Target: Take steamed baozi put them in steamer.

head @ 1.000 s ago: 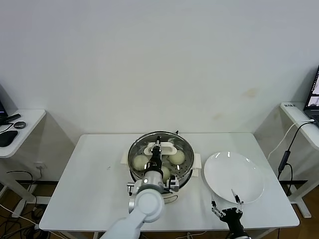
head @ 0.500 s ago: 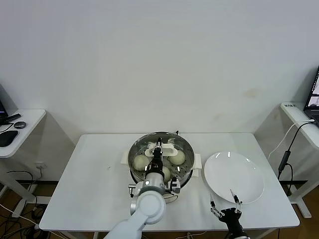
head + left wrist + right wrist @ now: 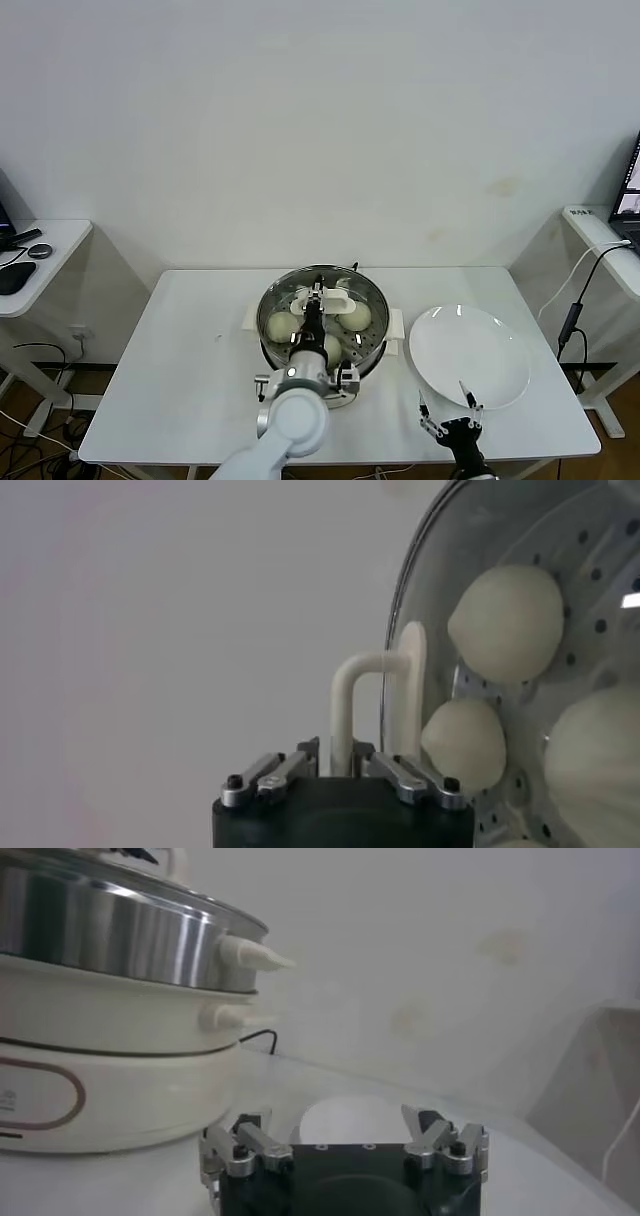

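Note:
The steamer (image 3: 372,300) stands mid-table on its cream base. Three steamed baozi (image 3: 283,325) show inside it under the round glass lid. My left gripper (image 3: 318,300) reaches over the pot and is shut on the lid's white handle (image 3: 333,296). The left wrist view shows the jaws (image 3: 343,763) clamped on the arched handle (image 3: 345,705), with baozi (image 3: 505,620) behind the glass. My right gripper (image 3: 444,405) is open and empty near the table's front edge, also shown in its wrist view (image 3: 345,1133).
A flat white plate (image 3: 468,355) with nothing on it lies right of the steamer, just beyond the right gripper. The steamer's side and side handles (image 3: 250,953) stand close to the right gripper. Side desks flank the table.
The left arm's wrist has shifted slightly toward the table's front, still gripping the lid handle over the pot. The right gripper has drifted a little to the left.

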Controlling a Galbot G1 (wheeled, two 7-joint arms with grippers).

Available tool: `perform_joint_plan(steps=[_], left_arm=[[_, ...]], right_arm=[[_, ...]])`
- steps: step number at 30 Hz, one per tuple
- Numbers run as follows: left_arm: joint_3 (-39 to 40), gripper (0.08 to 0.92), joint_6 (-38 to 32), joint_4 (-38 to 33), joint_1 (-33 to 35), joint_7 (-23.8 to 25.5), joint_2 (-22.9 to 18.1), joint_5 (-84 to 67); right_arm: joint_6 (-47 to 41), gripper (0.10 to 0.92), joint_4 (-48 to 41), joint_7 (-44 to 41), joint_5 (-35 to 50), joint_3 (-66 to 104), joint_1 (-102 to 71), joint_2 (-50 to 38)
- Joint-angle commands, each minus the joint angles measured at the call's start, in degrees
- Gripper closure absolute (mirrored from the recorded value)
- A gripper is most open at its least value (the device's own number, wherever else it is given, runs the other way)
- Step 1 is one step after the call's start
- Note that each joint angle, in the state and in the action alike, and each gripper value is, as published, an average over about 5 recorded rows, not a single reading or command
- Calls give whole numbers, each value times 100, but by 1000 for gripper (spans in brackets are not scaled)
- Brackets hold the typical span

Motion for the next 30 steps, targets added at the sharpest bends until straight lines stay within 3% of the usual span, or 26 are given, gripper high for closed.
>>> perform_joint_plan(steps=[1, 6, 9, 11, 14, 18, 25, 30], left_arm=[[-39, 565, -57, -1023, 599, -361, 312, -872], [-450, 417, -279, -1968, 1255, -790, 623, -1870], [-946, 331, -579, -2534, 1801, -1298, 839, -2972], [-1449, 271, -1204, -2785, 2342, -1731, 973, -4026], [-2542, 204, -2882, -2951, 3369, -2043, 968, -5951], [-3642, 179, -4302, -3014, 4608, -2363, 717, -7747], [-4348, 177, -4977, -2643, 6210, -2918, 632, -9331], [-4420, 177, -5395, -1908, 6471, -3004, 470, -9771]], right_arm=[[-1, 203, -7, -3, -20, 19, -4, 0], [-10, 203, -5, -8, -42, 24, -3, 1], [-15, 203, -11, -14, -52, 23, -2, -1], [-18, 203, -13, -17, -56, 23, -2, -3], [-22, 203, -5, -21, -58, 20, -6, -8], [-40, 203, 14, -21, -31, -16, -16, -17], [-412, 203, 450, 39, 442, -328, -379, -439], [-762, 203, 865, 175, 858, -471, -772, -865]])
